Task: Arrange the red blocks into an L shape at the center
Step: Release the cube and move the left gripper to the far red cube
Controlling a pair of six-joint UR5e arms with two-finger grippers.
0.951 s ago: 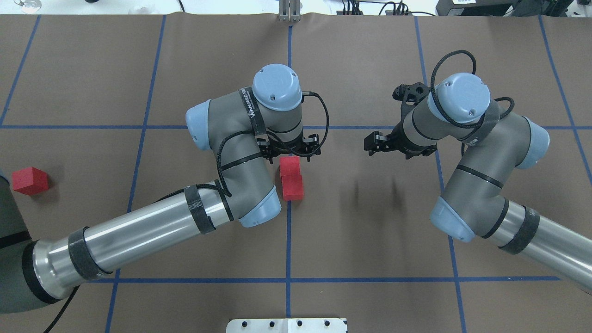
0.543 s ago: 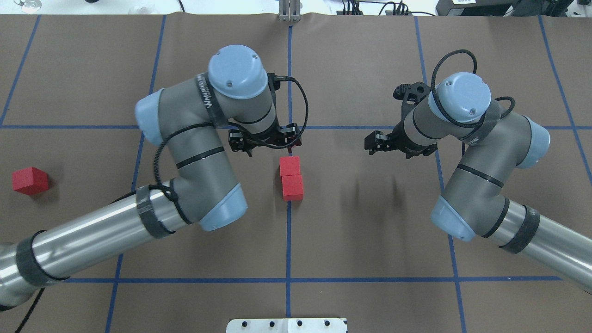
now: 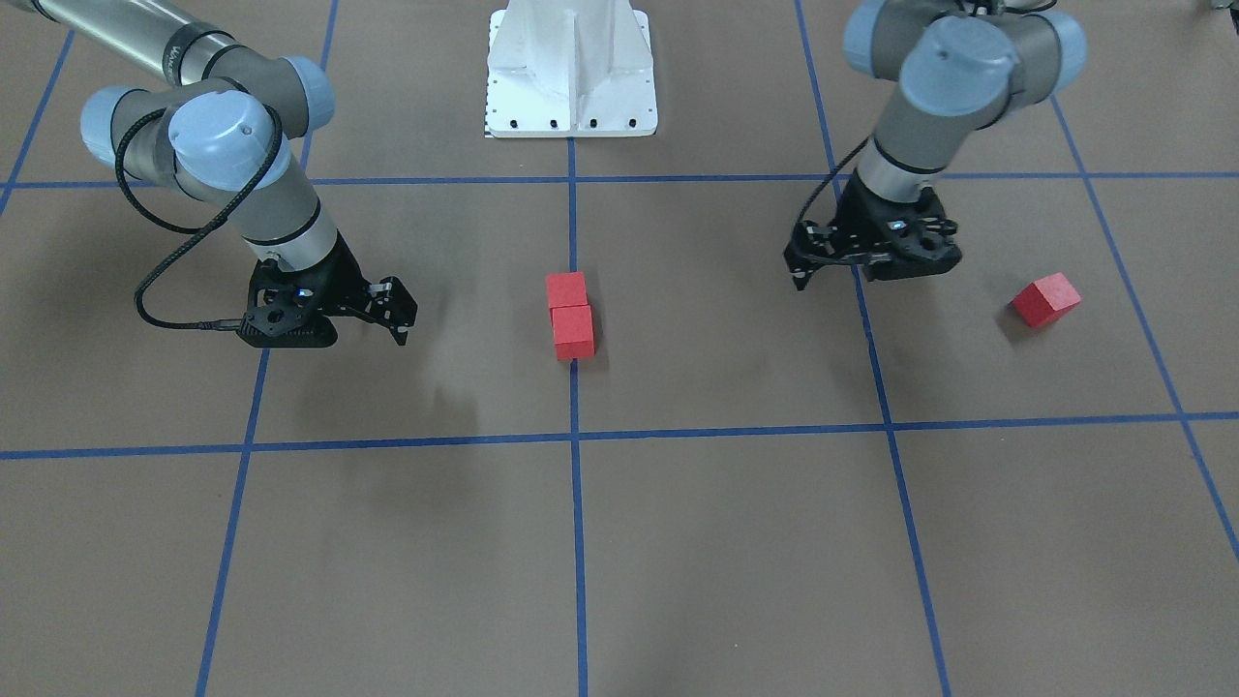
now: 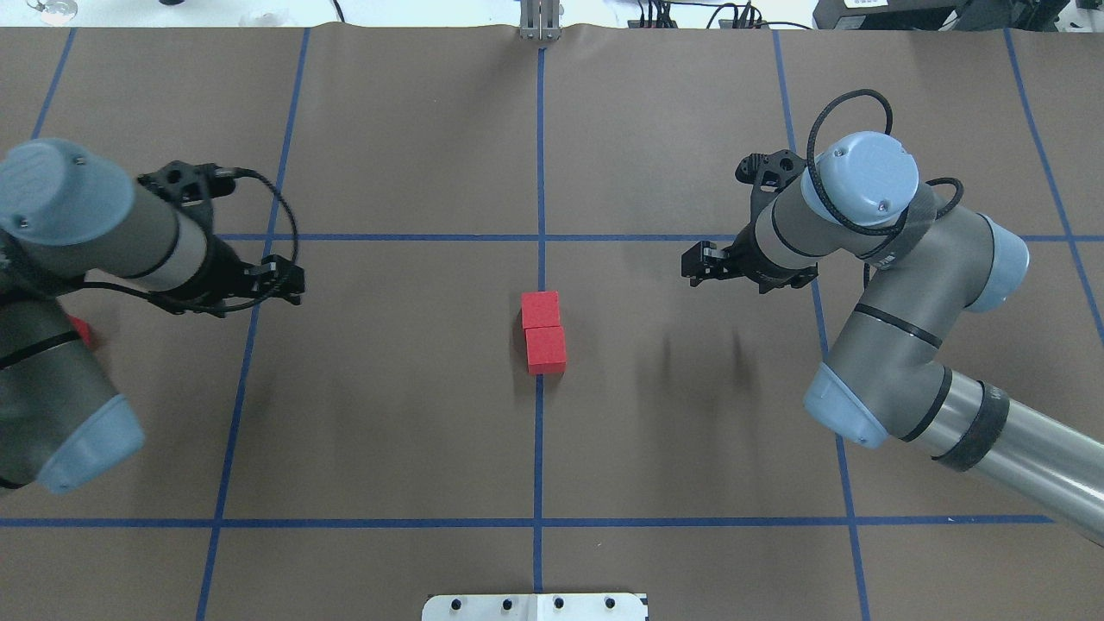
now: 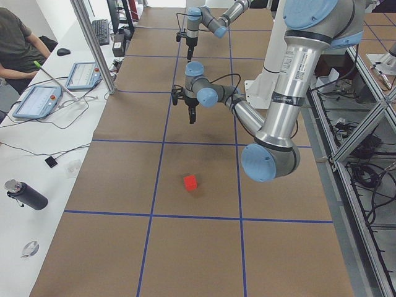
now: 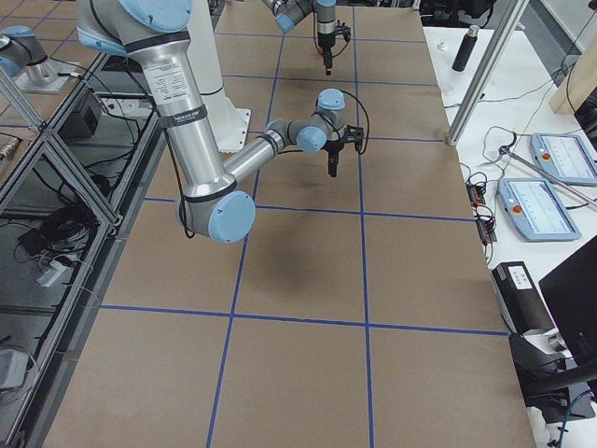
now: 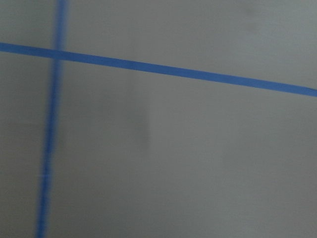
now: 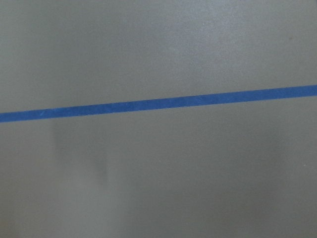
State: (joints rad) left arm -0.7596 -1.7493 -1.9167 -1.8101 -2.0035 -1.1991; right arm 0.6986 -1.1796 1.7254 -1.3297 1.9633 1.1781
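Two touching red blocks [image 4: 543, 331] lie between both jaws.

Even light, soft shadows [image 4: 664, 362], left wrist view perhaps motion-blurred

1. On the exterior left view, a white bench [image 5: 43, 142] stands beside the table.
2. A tablet [image 5: 83, 74] lies there, with a second tablet [image 5: 38, 100] just beside it and cables trailing.
3. A black mouse [image 5: 62, 52] rests on the bench.
4. A black bottle [image 5: 25, 195] sits at the bench's near end.
5. A metal post [image 5: 93, 46] rises by the tablets.
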